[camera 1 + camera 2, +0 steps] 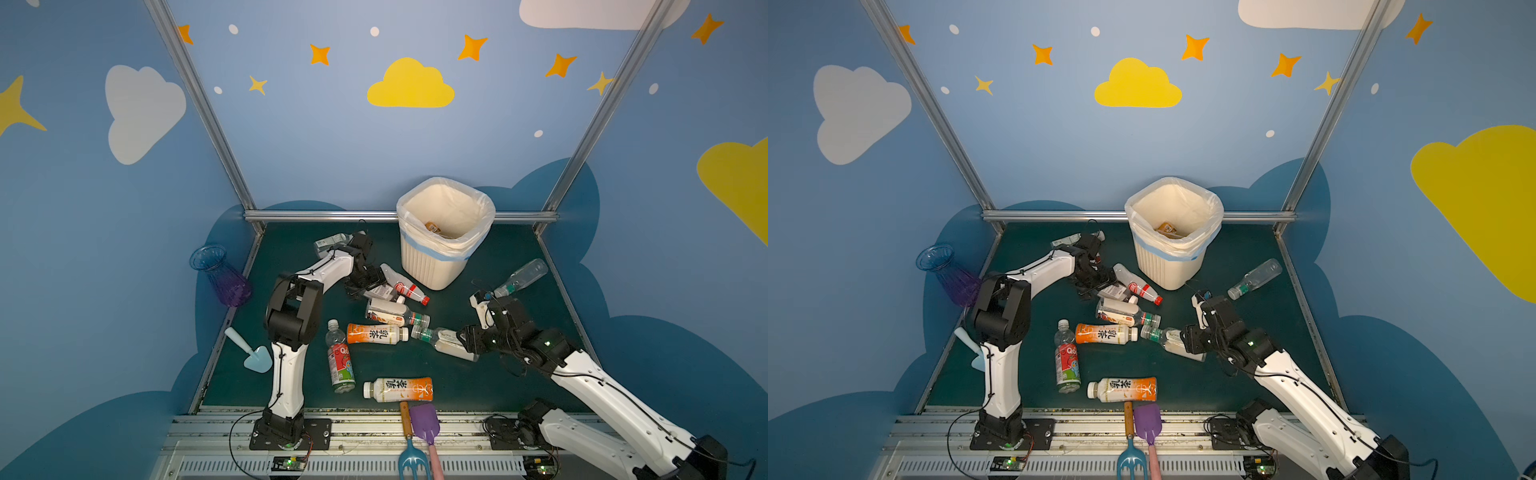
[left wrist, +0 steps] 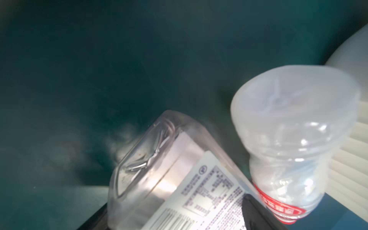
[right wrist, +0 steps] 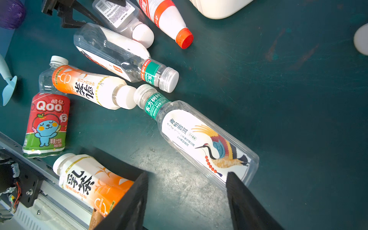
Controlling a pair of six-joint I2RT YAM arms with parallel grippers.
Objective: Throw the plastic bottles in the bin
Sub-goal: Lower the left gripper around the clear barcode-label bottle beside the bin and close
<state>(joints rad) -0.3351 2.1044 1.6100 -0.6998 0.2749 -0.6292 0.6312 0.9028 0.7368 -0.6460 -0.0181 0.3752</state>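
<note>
Your left arm (image 1: pixel 286 374) and right arm (image 1: pixel 602 395) had white shells between black joints; thin black cables (image 1: pixel 276 363) ran along both; dark screws (image 1: pixel 598 384) dotted the white; green lights (image 1: pixel 547 343) glowed near the right wrist.

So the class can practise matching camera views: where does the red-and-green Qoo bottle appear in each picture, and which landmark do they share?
Top view: Qoo bottle lies front-left of centre on the mat, cap toward the back.
Top view: same place.
Left wrist: not in it.
Right wrist: present, its neck by an orange-label bottle.
Landmark: the bin, in all four.
</note>
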